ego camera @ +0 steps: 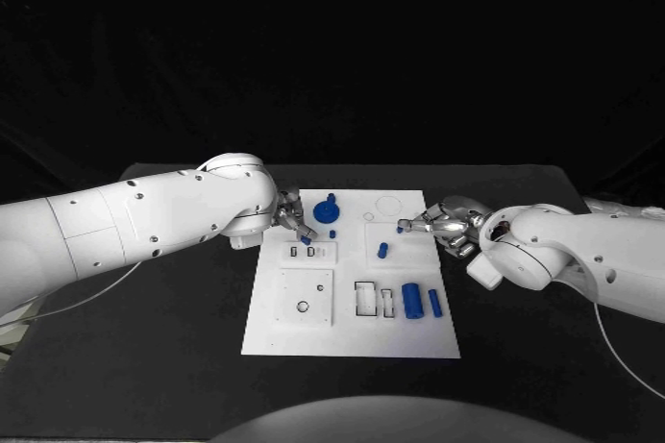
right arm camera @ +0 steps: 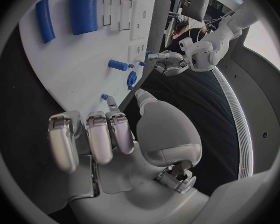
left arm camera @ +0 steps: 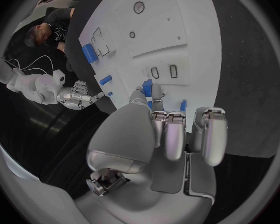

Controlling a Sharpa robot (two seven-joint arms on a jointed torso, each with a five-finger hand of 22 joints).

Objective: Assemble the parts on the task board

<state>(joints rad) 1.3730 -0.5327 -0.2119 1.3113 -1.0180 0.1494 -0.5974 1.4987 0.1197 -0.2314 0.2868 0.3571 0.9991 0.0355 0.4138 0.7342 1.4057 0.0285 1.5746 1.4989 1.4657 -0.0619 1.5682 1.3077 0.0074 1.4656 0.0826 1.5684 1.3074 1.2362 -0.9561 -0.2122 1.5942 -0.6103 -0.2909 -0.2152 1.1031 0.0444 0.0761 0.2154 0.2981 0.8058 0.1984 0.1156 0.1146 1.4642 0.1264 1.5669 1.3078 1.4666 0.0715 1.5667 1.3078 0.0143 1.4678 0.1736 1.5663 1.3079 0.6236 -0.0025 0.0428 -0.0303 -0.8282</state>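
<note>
White arms (ego camera: 132,222) reach in from both sides over the board (ego camera: 354,275), which lies mid-table. On the board's near half sit a thick cylinder (ego camera: 410,300) and, just beside it, a slim bar (ego camera: 435,303); a round knob (ego camera: 327,210) stands near the far edge.

Left hand (ego camera: 292,222) pinches a small peg (left arm camera: 147,88) over the twin slots (ego camera: 307,255). Right hand (ego camera: 441,222) holds nothing, a tiny blue piece (right arm camera: 105,97) by its index fingertip, other fingers curled, near the far right of the board, with a short peg (ego camera: 382,250) lying close by.

Insertion seems in hand: next, the left peg likely needs lining up upright with a slot before it is pressed in.
</note>
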